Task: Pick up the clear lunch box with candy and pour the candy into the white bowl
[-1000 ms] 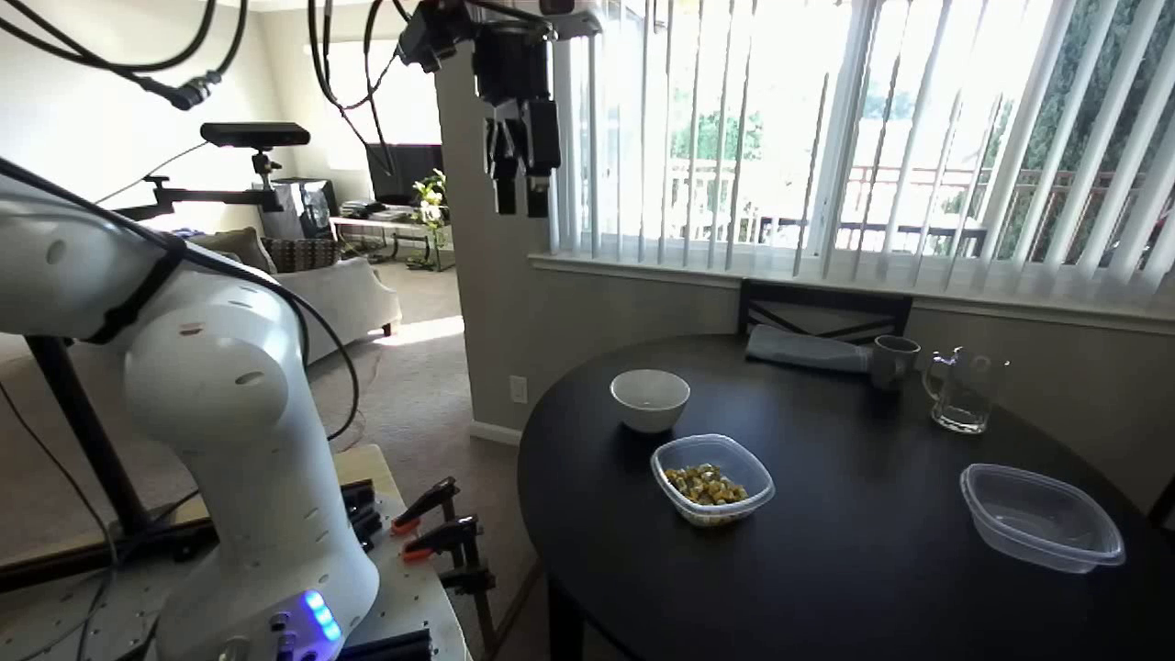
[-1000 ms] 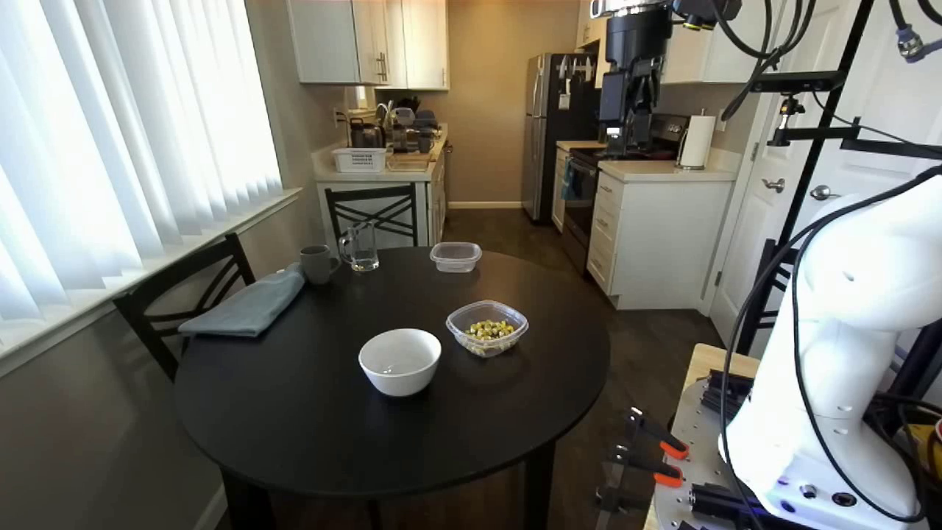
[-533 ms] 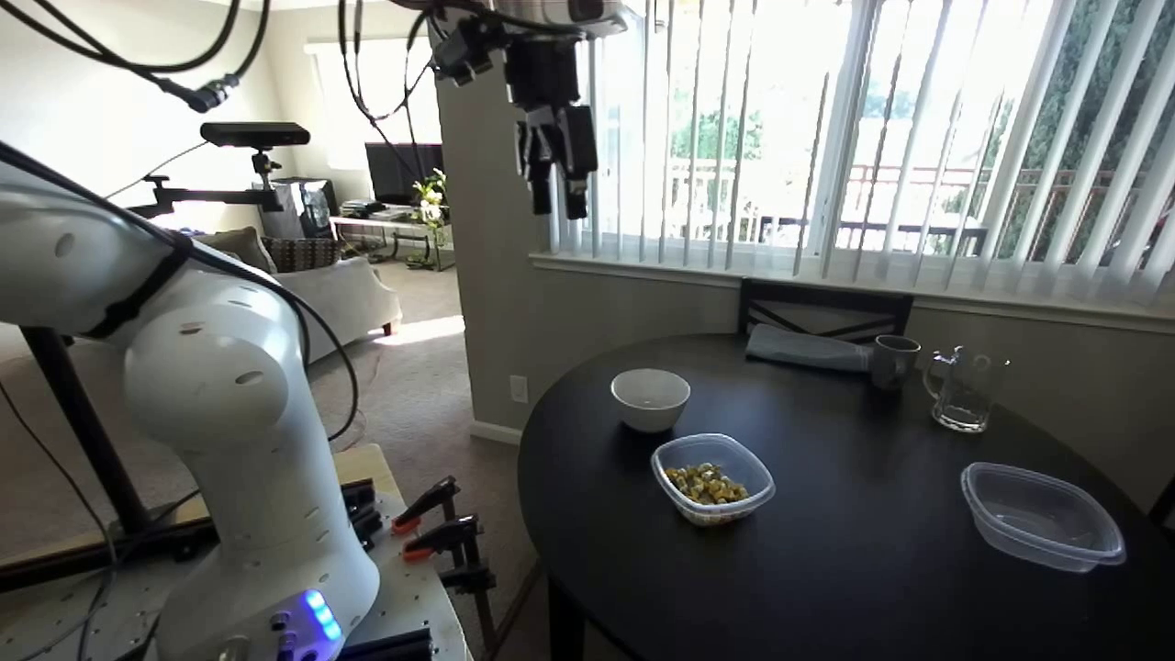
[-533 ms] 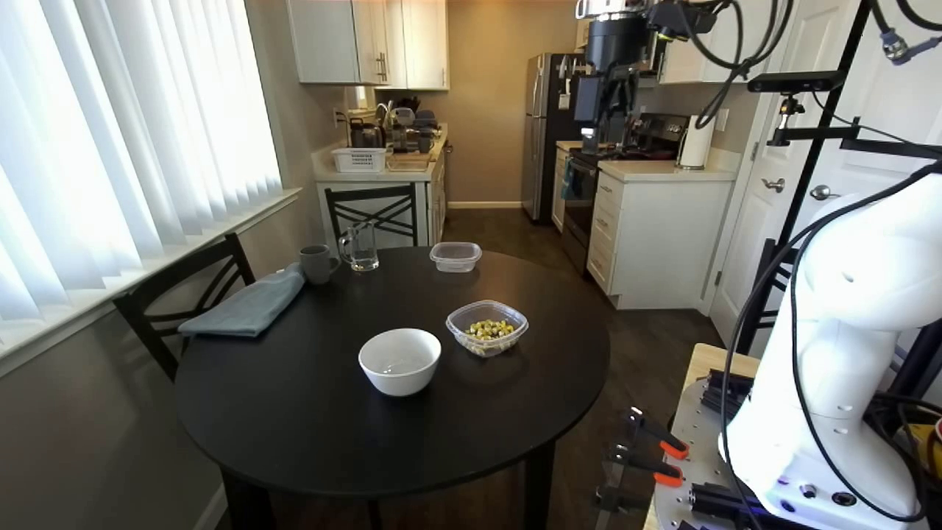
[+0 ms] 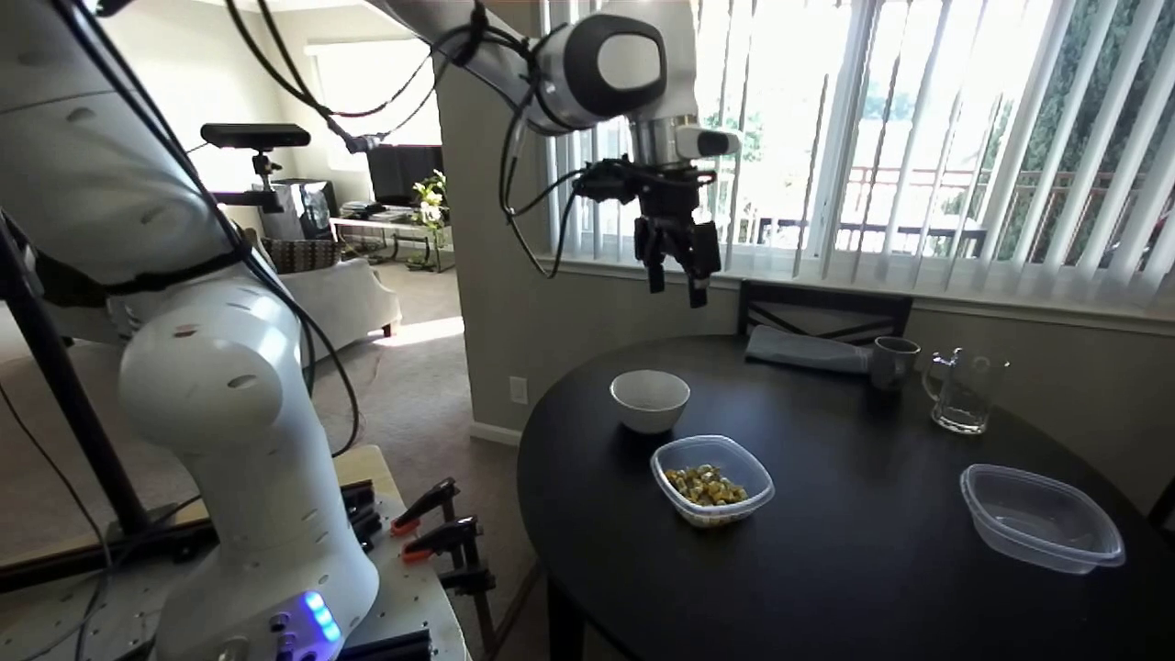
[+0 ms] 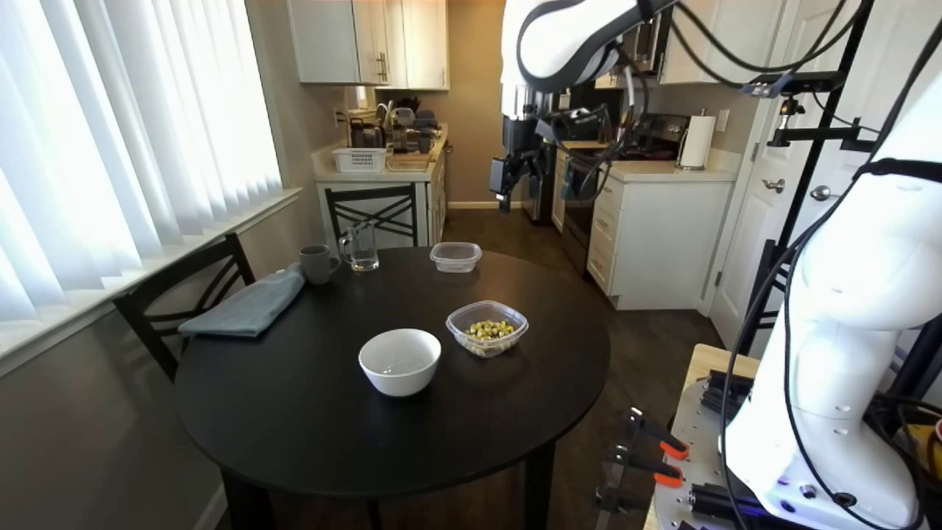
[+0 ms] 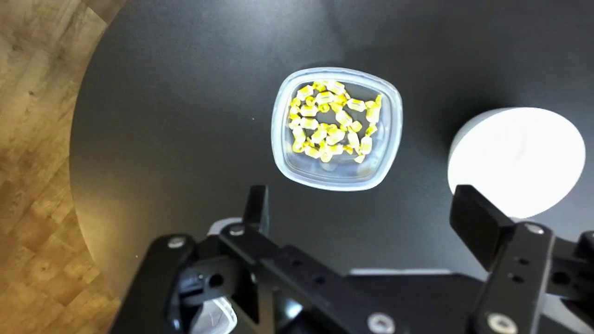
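- Hovering above the black table [image 7: 176, 153], Robotiq claw [image 7: 364, 204] stood wide.
- Clear lunch box [image 7: 343, 172], yellow candy [image 7: 325, 97] inside, sat well below the claw.
- White bowl [image 7: 519, 157] sat below too, near lunch box.

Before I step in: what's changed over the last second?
The arm reached farther out toward the table and came down. Jaws stand apart; nothing grabbed or let go. Unmoved: candy, candy tub, bowl, other tub, gray mug, glass mug, cloth.

White arm [image 5: 216, 363] aloft, claw [image 7: 363, 204] downward beneath the wrist [image 5: 655, 142], its two black fingers [image 7: 478, 222] wide apart.
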`<state>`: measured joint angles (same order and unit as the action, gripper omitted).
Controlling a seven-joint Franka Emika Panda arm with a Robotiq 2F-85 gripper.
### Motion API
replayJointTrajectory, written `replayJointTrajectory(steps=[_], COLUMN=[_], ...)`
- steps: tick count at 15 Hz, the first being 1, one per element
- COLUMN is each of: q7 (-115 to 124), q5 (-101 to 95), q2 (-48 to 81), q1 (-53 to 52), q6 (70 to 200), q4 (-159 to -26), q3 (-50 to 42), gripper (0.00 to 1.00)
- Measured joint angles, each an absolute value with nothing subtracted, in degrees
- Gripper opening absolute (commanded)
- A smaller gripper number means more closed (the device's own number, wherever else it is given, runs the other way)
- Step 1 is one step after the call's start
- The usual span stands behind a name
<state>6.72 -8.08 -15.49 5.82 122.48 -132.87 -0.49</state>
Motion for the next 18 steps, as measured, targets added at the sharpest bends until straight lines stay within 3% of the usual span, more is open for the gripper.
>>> replayJointTrajectory(steps=[5, 18], q7=[9.2, 8.7], q5=[-10.8, -5.4], q2=[3.0, 3.8], q1=[5.6, 4.6], q6=[120.9, 123.4], q4=[-122.8, -122.8], q3=[-0.7, -1.2], gripper=[1.00, 1.00])
